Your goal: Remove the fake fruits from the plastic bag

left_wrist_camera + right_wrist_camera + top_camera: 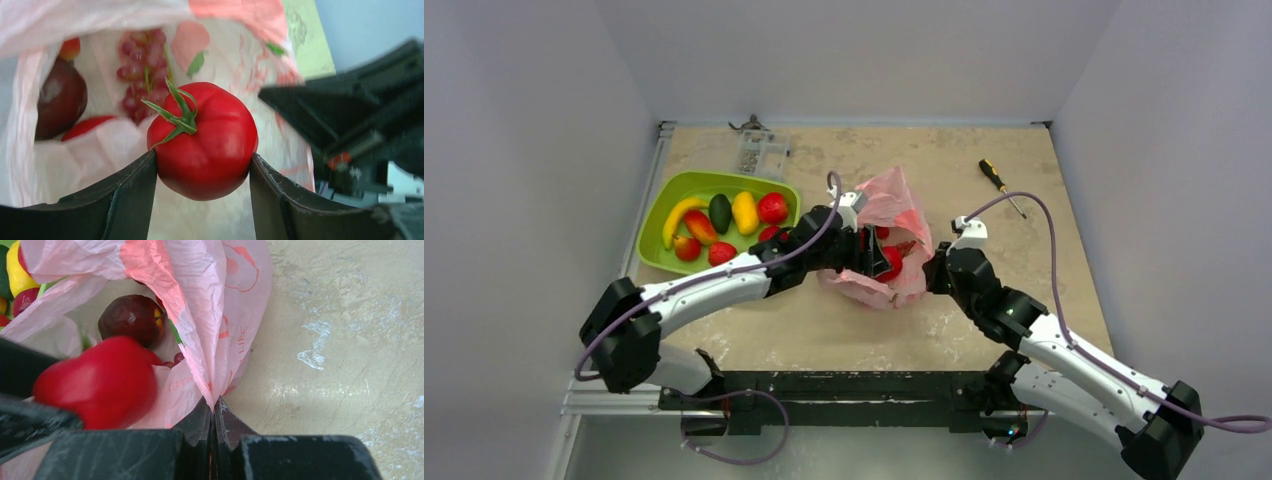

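left gripper (202,158) is clamped on a red tomato (207,145), one finger against each side, green stem facing the wrist camera. it sits at the mouth of the plastic bag (65,20), with the tomato just above the crumpled pink film. deeper in the bag lie a grape bunch (142,70), a dark maroon fruit (60,100) and a red piece (87,126) half covered by a fold.

right gripper (215,410) is pinched tight on a gathered pleat of the bag's near side, holding the film up from the table (350,340); its wrist view shows the maroon fruit and the blurred tomato through the opening.

from above, the bag lies in the middle of the table between the two arms. just to its left sits the lime-green tray (656,205), holding a banana (679,218), a dark green fruit (720,212), a yellow fruit (745,212) and several red ones. a screwdriver (999,182) lies apart near the far right.
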